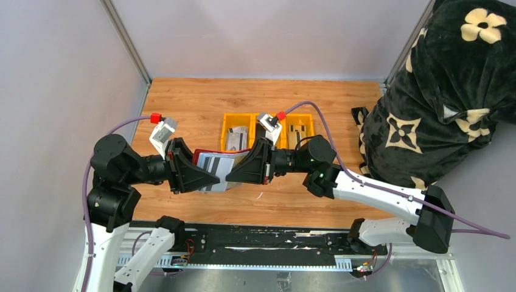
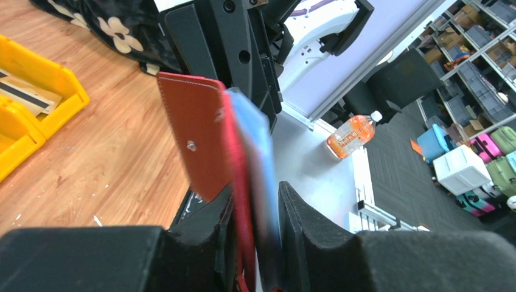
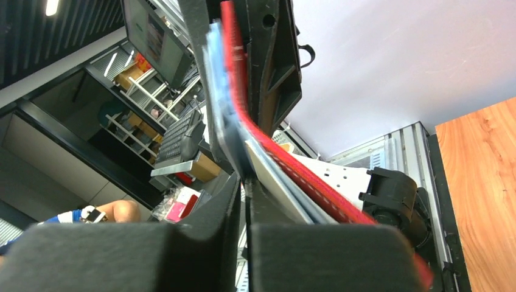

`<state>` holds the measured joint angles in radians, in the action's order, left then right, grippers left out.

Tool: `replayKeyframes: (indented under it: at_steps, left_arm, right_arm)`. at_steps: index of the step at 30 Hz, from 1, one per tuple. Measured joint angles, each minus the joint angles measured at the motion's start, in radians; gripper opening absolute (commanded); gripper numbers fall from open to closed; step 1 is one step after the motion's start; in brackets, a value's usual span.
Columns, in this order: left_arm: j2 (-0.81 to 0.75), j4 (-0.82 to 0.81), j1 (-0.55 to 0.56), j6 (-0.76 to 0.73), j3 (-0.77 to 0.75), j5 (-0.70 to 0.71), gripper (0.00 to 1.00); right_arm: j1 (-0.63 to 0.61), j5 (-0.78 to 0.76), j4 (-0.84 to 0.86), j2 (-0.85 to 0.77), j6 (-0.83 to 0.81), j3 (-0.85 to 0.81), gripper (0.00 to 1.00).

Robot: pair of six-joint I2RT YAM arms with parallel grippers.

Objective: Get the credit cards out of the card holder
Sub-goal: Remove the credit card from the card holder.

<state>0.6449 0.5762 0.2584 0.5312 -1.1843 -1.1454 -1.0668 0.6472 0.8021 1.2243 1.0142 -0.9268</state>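
The dark-red card holder [image 1: 202,156] hangs above the table's middle between both arms, with striped grey-white credit cards [image 1: 214,164] fanned out of it. My left gripper [image 1: 213,180] comes in from the left. In the left wrist view it [image 2: 255,194] is slightly open around the card holder [image 2: 198,146] and its grey lining. My right gripper [image 1: 230,177] meets the holder from the right. Its jaws [image 3: 245,182] stand almost together on the edge of a grey card [image 3: 224,115], and the red holder [image 3: 292,173] runs past its right finger.
Yellow bins [image 1: 226,123] holding loose cards stand just behind the holder; one bin [image 2: 42,76] shows in the left wrist view. A black flower-patterned fabric heap [image 1: 438,91] fills the right side. Grey walls close the left and back.
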Motion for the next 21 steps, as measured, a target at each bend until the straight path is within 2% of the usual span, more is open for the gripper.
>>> replayKeyframes:
  at_steps: [9,17,21]
  left_arm:
    - [-0.005,-0.045,0.0,0.05,0.016,-0.042,0.34]
    - [-0.015,-0.105,0.0,0.114,0.026,-0.053,0.25]
    - [-0.015,-0.119,0.0,0.138,0.035,-0.052,0.17]
  right_arm:
    - [0.0,0.0,0.029,-0.036,0.008,0.035,0.0]
    - [0.003,-0.007,0.05,-0.09,0.008,0.091,0.0]
    - [0.003,-0.013,0.062,-0.103,0.007,0.108,0.0]
